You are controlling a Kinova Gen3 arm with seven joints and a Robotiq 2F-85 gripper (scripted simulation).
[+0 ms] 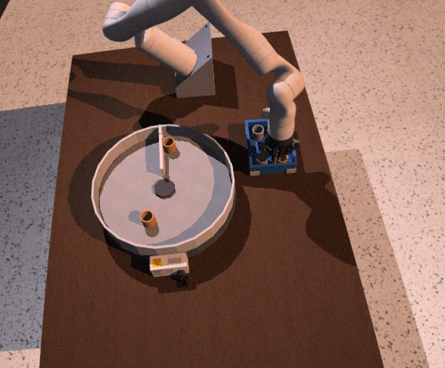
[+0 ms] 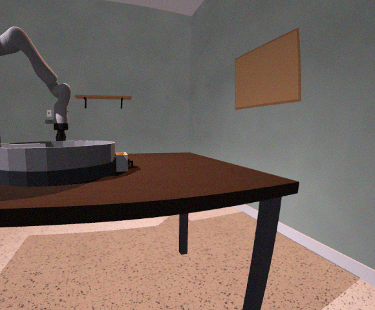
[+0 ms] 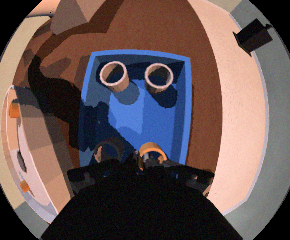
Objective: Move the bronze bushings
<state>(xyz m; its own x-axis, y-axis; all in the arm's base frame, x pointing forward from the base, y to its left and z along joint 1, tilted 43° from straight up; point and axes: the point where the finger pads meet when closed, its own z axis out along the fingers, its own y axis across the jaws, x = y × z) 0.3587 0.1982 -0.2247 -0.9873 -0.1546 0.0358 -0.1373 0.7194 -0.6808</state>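
My gripper (image 1: 276, 159) (image 3: 140, 156) is down in the blue crate (image 1: 272, 169) (image 3: 140, 52), shut on the wall of a bronze bushing (image 1: 282, 159) (image 3: 152, 146), with one finger inside its bore and one outside. The bushing is upright in the crate. A steel bushing (image 1: 262, 159) (image 3: 108, 149) stands beside it. Two more steel bushings stand at the crate's far end, one (image 1: 258, 133) (image 3: 114, 76) left and one (image 3: 158, 78) right. On the turntable's disc (image 1: 192, 174), two bronze bushings stand upright, one (image 1: 169, 146) near the divider and one (image 1: 148, 219) near the front. The hub (image 1: 164, 188) is bare.
A raised wall (image 1: 232, 190) (image 2: 52, 158) rings the disc, and a thin upright divider (image 1: 161, 152) runs inward from it. A white box (image 1: 169, 264) (image 2: 121, 162) sits at the turntable's front. The crate stands right of the turntable on the brown table (image 1: 215, 328).
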